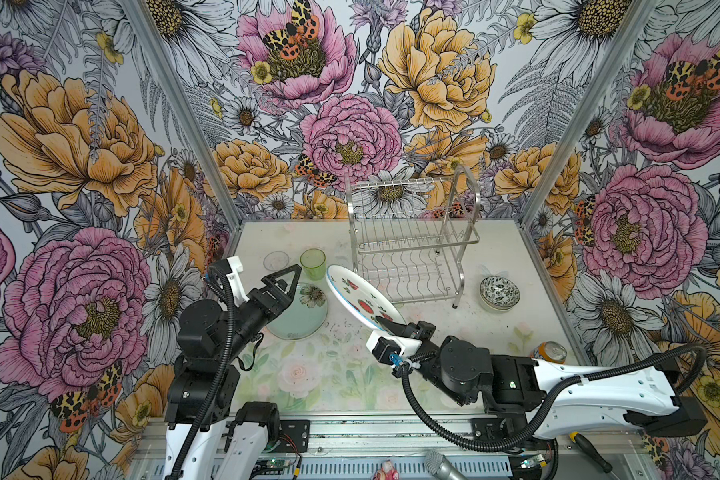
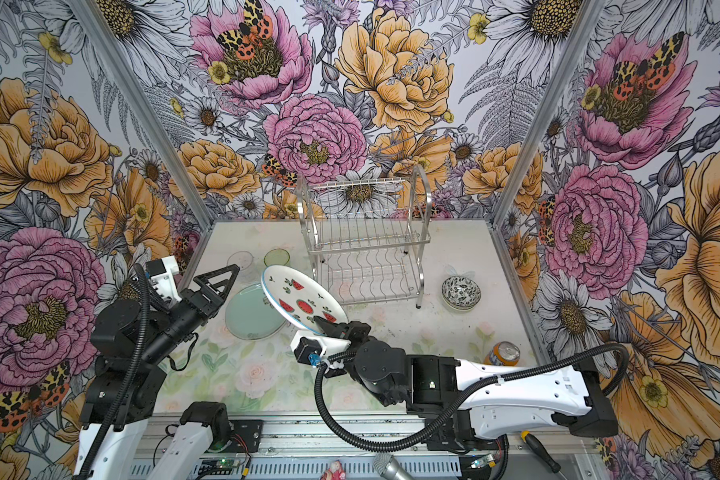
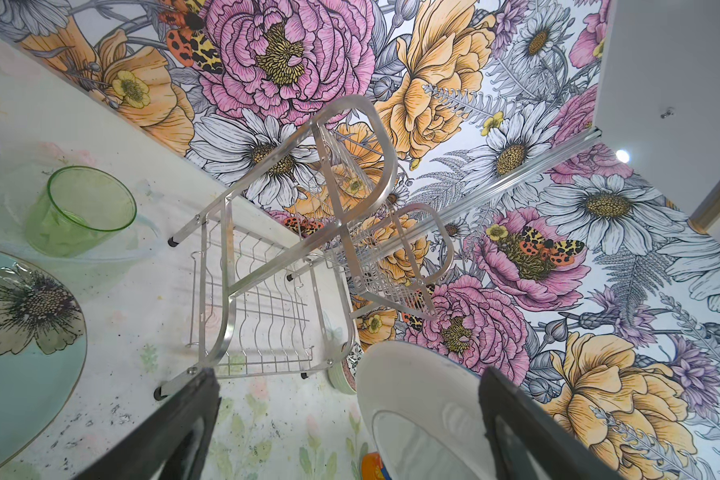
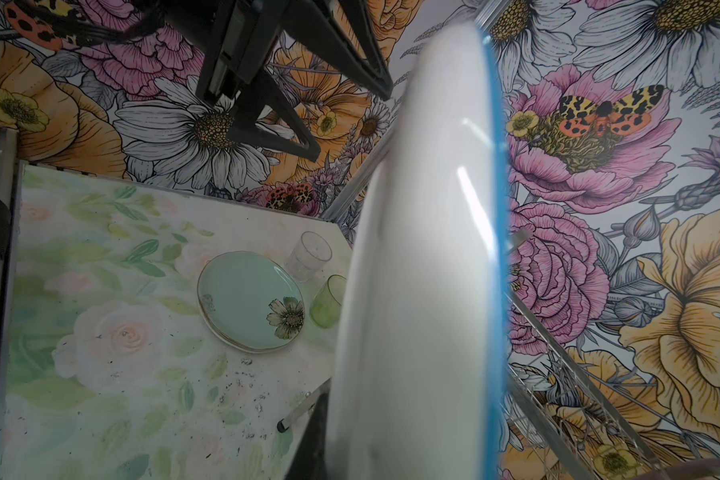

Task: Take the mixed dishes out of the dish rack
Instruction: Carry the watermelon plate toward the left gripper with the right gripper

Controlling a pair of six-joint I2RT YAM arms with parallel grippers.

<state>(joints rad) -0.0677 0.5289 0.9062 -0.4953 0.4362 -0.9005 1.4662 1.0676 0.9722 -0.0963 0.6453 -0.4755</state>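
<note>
Rack (image 1: 412, 245) at twelve o'clock stands empty, bowls (image 1: 499, 293) down at three, aqua plate (image 1: 304, 320) at nine, right gripper (image 1: 385, 323) clamps watermelon plate (image 1: 358, 297) aloft mid-table, seemingly the last to set down, left gripper (image 1: 292, 276) wide open.

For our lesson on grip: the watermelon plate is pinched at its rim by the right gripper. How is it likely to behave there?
The watermelon plate looks glossy, so it may slip in the right gripper. Gripped at one edge and tilted, it probably levers downward. It seems rigid, likely breakable if dropped.
</note>
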